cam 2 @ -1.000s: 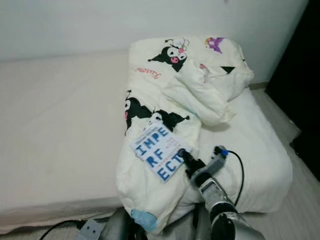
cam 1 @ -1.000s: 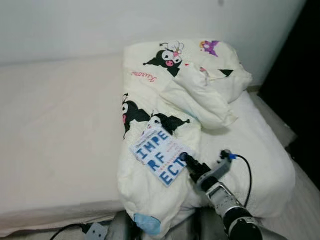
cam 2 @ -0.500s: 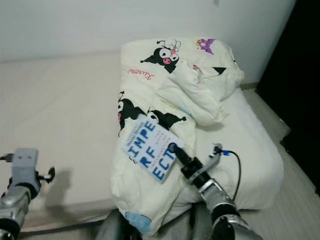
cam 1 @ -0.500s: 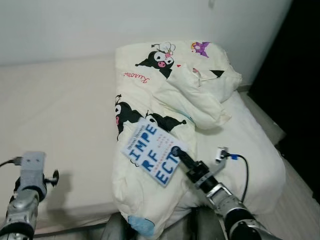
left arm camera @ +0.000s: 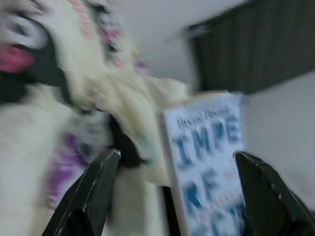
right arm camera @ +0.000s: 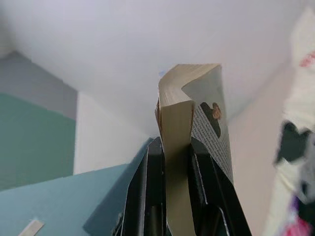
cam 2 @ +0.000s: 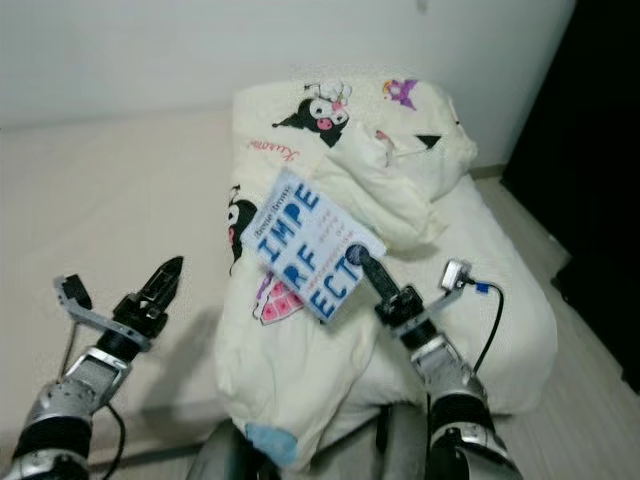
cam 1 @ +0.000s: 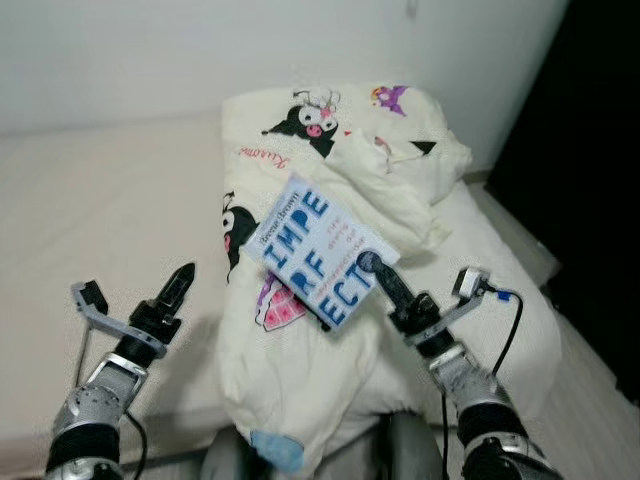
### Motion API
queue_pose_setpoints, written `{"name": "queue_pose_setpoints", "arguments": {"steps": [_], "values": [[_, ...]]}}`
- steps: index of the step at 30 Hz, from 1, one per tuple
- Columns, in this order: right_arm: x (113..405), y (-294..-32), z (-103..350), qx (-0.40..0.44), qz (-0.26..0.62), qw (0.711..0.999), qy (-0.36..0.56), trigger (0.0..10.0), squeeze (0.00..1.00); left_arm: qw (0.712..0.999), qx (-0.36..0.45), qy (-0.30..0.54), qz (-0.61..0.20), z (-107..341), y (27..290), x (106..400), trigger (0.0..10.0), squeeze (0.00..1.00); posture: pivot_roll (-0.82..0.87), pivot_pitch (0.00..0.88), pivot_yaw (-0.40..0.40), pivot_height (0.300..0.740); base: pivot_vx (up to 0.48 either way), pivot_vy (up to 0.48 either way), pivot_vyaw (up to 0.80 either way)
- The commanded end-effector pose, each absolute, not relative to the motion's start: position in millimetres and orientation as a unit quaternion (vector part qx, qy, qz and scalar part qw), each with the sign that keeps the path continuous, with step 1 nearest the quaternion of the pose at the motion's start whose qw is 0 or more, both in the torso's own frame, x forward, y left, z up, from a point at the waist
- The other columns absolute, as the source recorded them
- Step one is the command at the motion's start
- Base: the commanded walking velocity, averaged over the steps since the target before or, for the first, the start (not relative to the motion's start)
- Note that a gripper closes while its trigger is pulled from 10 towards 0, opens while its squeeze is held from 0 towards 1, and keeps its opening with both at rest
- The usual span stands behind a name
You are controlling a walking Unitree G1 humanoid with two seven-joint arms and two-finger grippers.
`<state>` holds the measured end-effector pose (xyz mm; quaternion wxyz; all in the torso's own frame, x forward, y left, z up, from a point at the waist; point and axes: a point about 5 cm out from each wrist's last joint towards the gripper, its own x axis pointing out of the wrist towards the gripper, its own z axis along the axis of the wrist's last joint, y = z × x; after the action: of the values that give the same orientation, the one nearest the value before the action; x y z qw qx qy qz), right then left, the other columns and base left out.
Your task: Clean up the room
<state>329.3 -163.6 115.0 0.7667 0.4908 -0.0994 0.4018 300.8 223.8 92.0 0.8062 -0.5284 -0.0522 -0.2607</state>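
My two head eyes look forward and down over the bed (cam 1: 110,200) from its long side, sharing the patterned quilt (cam 1: 300,330) and the book (cam 1: 320,250). My left wrist camera faces that same book (left arm camera: 206,157) closely, blurred. My right wrist camera looks up along the book's page edges toward the wall.
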Motion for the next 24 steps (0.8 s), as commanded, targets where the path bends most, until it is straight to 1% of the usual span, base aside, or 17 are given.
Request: {"name": "queue_pose_setpoints", "arguments": {"steps": [1,2,4,6,7,8,10,11,13,16,19,24], "values": [[331.7,-159.1,129.5,0.487,0.431,0.749,-0.125,0.0,0.0,0.787,-0.545,-0.067,-0.282,93.7,222.6,295.5,10.0,0.0,-0.01,0.159,0.014,0.6,0.0,0.0,0.0],[331.7,-159.1,129.5,0.487,0.431,0.749,-0.125,0.0,0.0,0.787,-0.545,-0.067,-0.282,93.7,222.6,295.5,10.0,0.0,-0.01,0.159,0.014,0.6,0.0,0.0,0.0],[332.4,-151.8,141.4,0.47,0.46,0.742,-0.128,0.0,0.0,0.755,-0.563,-0.096,-0.321,99.6,218.3,289.1,10.0,0.0,-0.01,0.155,0.006,0.6,0.0,0.0,0.0],[332.4,-151.8,141.4,0.47,0.46,0.742,-0.128,0.0,0.0,0.755,-0.563,-0.096,-0.321,99.6,218.3,289.1,10.0,0.0,-0.01,0.155,0.006,0.6,0.0,0.0,0.0],[331.3,-145.3,142.6,0.471,0.473,0.735,-0.122,0.0,0.0,0.75,-0.563,-0.099,-0.334,100.5,212.7,288.3,10.0,0.0,-0.01,0.155,0.005,0.6,0.0,0.0,0.0],[331.3,-145.3,142.6,0.471,0.473,0.735,-0.122,0.0,0.0,0.75,-0.563,-0.099,-0.334,100.5,212.7,288.3,10.0,0.0,-0.01,0.155,0.005,0.6,0.0,0.0,0.0],[327.5,-132.5,142.4,0.47,0.497,0.721,-0.109,0.0,0.0,0.741,-0.567,-0.1,-0.346,101.5,204.1,288.4,10.0,0.0,-0.01,0.154,0.005,0.6,0.0,0.0,0.0],[327.5,-132.5,142.4,0.47,0.497,0.721,-0.109,0.0,0.0,0.741,-0.567,-0.1,-0.346,101.5,204.1,288.4,10.0,0.0,-0.01,0.154,0.005,0.6,0.0,0.0,0.0],[322.4,-120.6,144.7,0.474,0.519,0.704,-0.102,0.0,0.0,0.731,-0.568,-0.1,-0.364,105.4,193.8,287.2,10.0,0.0,-0.02,0.153,0.004,0.6,0.0,0.0,0.0],[320.7,-117.7,146.2,0.476,0.524,0.699,-0.102,0.0,0.0,0.728,-0.568,-0.1,-0.371,107.1,190.7,286.5,10.0,0.0,-0.02,0.153,0.004,0.6,0.0,0.0,0.0],[315.0,-110.7,150.2,0.481,0.541,0.684,-0.097,0.0,0.0,0.728,-0.565,-0.103,-0.374,112.0,186.1,289.0,10.0,0.0,-0.03,0.153,0.004,0.6,0.0,0.0,0.0],[312.6,-108.6,150.6,0.481,0.545,0.681,-0.092,0.0,0.0,0.73,-0.561,-0.103,-0.378,113.8,185.6,289.6,10.0,0.0,-0.03,0.152,0.003,0.6,0.0,0.0,0.0]]}}
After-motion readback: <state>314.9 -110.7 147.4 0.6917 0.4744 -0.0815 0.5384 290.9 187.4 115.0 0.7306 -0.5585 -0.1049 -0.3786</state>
